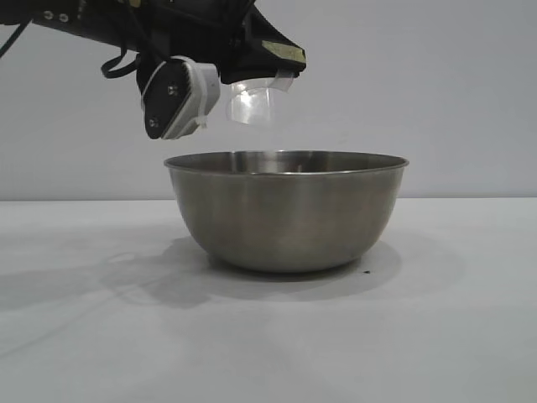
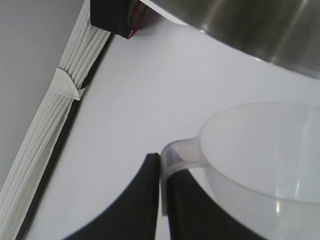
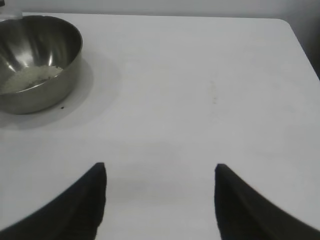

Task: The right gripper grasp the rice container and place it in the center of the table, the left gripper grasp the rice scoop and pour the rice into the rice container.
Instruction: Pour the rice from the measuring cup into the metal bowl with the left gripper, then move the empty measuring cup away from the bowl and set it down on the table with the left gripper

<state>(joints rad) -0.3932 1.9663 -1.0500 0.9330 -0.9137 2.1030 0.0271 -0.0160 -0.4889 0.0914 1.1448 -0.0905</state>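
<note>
The rice container (image 1: 287,210), a wide steel bowl, stands on the white table (image 1: 84,336). Above its rim the left gripper (image 1: 277,63) is shut on the loop handle of the translucent rice scoop (image 1: 252,99), which hangs tipped, mouth down, over the bowl. In the left wrist view the black fingers (image 2: 142,200) pinch the handle of the rice scoop (image 2: 265,155), with the rice container's wall (image 2: 260,30) beyond. The right wrist view shows the right gripper (image 3: 160,172) open over bare table (image 3: 200,75), well away from the rice container (image 3: 35,60), in which a heap of rice (image 3: 30,77) lies.
A white cable bundle (image 2: 55,100) runs along the table's edge in the left wrist view, beside a black block (image 2: 112,17). A rounded table corner (image 3: 287,27) shows in the right wrist view. A small dark speck (image 1: 365,270) lies by the bowl.
</note>
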